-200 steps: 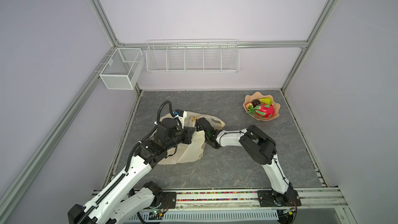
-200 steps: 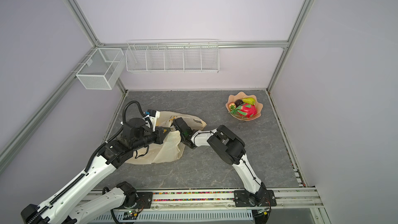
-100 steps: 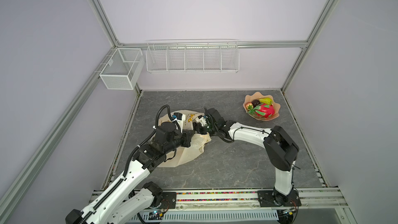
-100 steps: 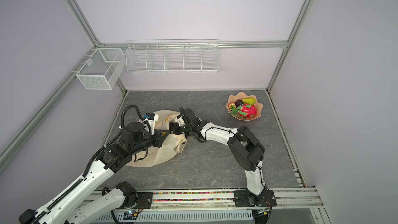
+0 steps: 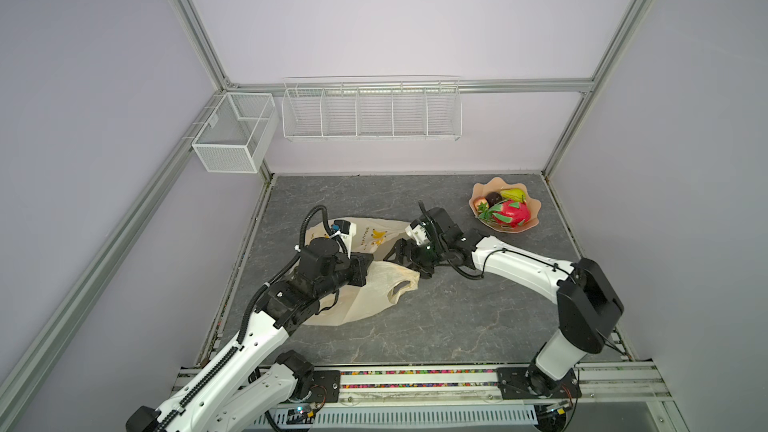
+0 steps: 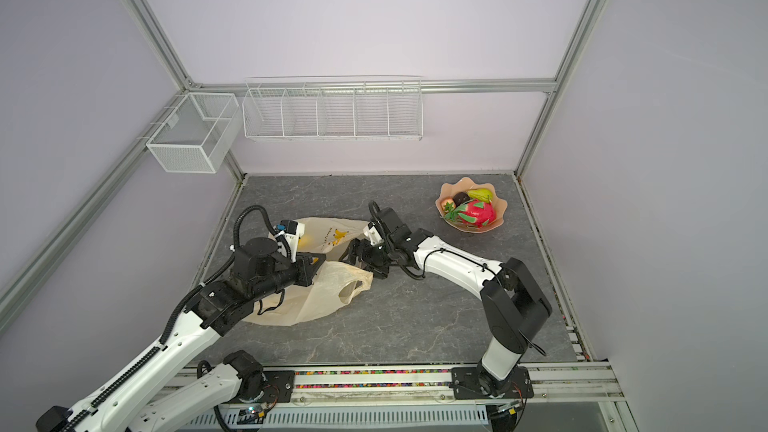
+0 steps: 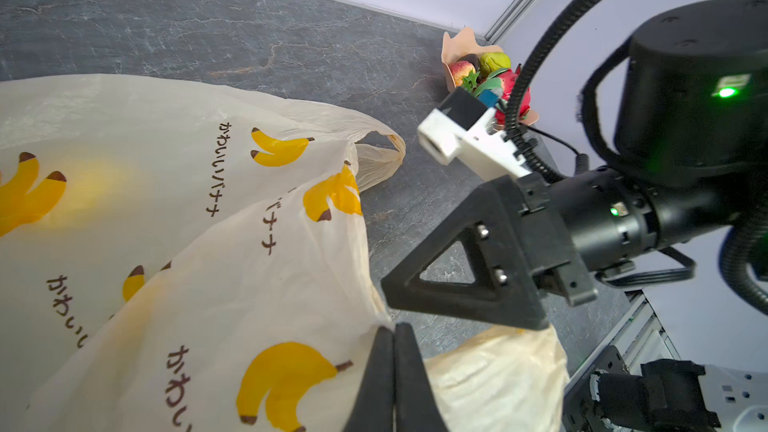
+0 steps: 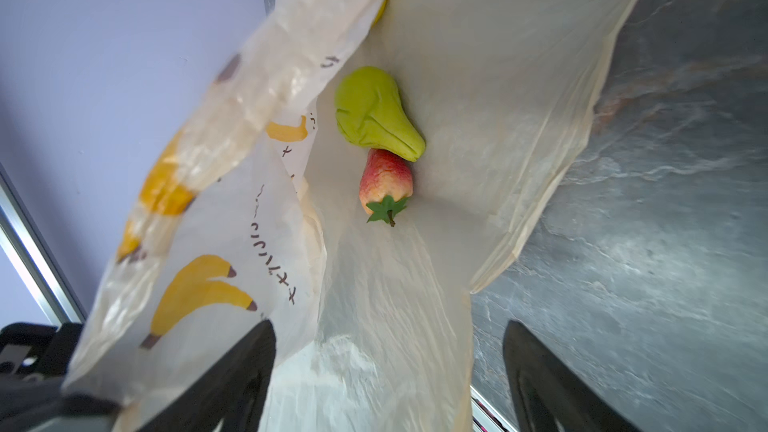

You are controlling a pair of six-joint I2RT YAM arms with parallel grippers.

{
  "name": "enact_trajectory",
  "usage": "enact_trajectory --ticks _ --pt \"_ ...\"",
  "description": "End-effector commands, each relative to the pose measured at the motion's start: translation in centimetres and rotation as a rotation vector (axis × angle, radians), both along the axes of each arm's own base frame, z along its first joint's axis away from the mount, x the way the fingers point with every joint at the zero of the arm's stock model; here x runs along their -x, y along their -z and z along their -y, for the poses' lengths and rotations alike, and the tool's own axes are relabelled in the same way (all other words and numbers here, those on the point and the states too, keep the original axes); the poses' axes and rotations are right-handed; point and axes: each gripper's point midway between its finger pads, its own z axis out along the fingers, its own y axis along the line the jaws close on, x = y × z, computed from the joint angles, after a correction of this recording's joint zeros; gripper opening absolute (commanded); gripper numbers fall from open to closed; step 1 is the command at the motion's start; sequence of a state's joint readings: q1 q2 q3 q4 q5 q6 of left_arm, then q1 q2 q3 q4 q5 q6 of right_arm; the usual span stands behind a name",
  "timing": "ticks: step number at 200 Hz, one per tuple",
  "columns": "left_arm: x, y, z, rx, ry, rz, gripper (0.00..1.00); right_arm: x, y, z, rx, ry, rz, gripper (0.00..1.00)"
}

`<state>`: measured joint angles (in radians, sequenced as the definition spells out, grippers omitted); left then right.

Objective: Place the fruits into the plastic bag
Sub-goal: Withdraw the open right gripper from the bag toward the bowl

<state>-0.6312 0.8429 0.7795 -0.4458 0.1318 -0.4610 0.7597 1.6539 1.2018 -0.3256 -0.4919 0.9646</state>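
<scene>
The left gripper (image 7: pixel 393 340) was pinched shut on the upper film of the plastic bag (image 7: pixel 187 209), lifting it, probably to keep the mouth gaping. The right gripper (image 8: pixel 388 326) stood wide and empty at that mouth. Just ahead of its fingers, inside the bag, lay a green lumpy fruit (image 8: pixel 370 112) touching a strawberry (image 8: pixel 385 184). Well behind it, the dragon fruit (image 5: pixel 511 213) and others waited in the peach bowl (image 5: pixel 534 218).
</scene>
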Motion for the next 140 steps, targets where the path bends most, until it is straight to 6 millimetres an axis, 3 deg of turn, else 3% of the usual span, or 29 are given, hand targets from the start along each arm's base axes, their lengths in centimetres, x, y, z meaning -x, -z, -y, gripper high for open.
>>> enact_trajectory --ticks 1,96,140 --pt "0.0 0.0 0.0 0.005 0.001 0.005 0.00 0.4 0.2 2.7 0.080 0.011 0.032 0.88" --pt "0.2 0.2 -0.1 0.008 0.002 0.005 0.00 -0.2 -3.4 9.1 0.168 0.089 0.127 0.88" --pt "0.2 0.3 -0.1 0.012 0.000 0.003 0.00 -1.3 -4.8 15.5 0.294 0.182 0.178 0.88"
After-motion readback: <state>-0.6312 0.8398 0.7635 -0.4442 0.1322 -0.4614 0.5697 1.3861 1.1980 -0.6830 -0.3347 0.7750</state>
